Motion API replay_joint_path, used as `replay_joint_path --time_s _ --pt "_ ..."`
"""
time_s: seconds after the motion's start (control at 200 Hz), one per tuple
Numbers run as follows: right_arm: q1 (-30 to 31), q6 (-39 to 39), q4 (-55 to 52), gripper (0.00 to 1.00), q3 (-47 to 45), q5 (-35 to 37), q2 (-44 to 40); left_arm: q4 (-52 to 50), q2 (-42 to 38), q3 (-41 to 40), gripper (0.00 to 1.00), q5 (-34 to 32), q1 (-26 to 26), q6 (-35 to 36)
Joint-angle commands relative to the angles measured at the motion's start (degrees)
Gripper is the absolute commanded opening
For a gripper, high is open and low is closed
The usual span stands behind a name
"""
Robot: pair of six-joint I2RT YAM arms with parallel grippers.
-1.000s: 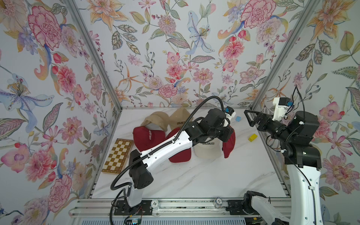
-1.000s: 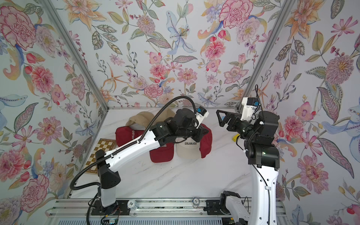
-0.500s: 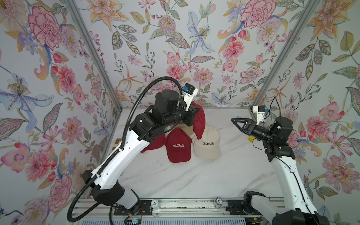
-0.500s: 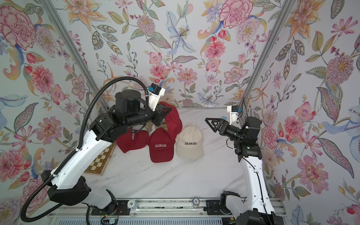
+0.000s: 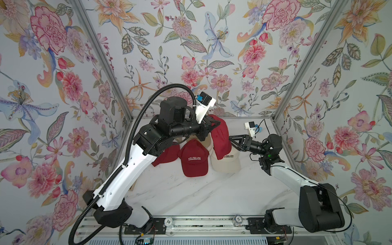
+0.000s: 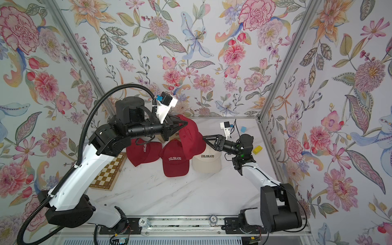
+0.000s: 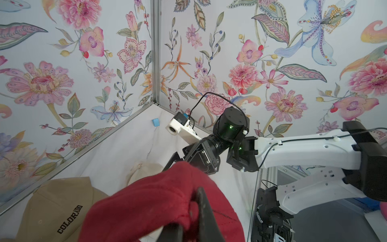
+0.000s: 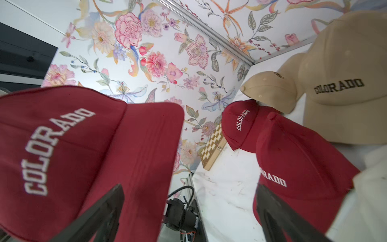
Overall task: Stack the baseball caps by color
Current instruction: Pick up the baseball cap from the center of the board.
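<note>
My left gripper (image 5: 216, 123) (image 6: 186, 123) (image 7: 193, 209) is shut on the fabric of a dark red baseball cap (image 5: 221, 137) (image 6: 191, 139) (image 7: 157, 199). That cap hangs above the back middle of the table. My right gripper (image 5: 231, 140) (image 6: 206, 140) (image 8: 188, 209) is open beside the hanging cap (image 8: 62, 157), one finger (image 8: 100, 213) in front of its brim. On the table lie two more red caps (image 6: 176, 159) (image 6: 144, 150), a cream cap (image 6: 207, 162) (image 8: 339, 94) and two tan caps (image 7: 58, 205), largely hidden in both top views.
A checkered wooden board (image 6: 108, 171) (image 8: 213, 146) lies at the table's left edge, partly under my left arm. A blue block (image 6: 243, 129) (image 7: 155, 122) and a yellow block (image 6: 257, 149) sit by the right wall. Bare marble (image 6: 180, 197) stretches along the front.
My left arm has lifted the red cap off the right side of the table and carried it up towards the back middle. My right arm has come down and reached in beside it.
</note>
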Motion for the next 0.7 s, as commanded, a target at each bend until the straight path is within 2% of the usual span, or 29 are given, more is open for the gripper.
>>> replay_joint_path --time_s 0.0,0.08,0.325,0.696 --pt "0.6 15.6 27.6 0.99 -0.8 1.9 4.7 4.7 -1.6 -4.2 0.00 4.0 0.9 0.5" --pt "1.1 20.3 34.2 0.99 -0.1 2.4 8.6 7.3 -2.2 -7.1 0.00 4.9 1.1 -0.5" --pt "3.2 20.1 34.1 0.95 2.2 1.0 11.9 10.9 -3.2 -10.1 0.00 5.7 2.0 -1.5" --pt "2.5 16.5 28.8 0.99 1.3 0.0 14.1 8.9 -2.1 -7.0 0.00 7.4 3.3 -0.2"
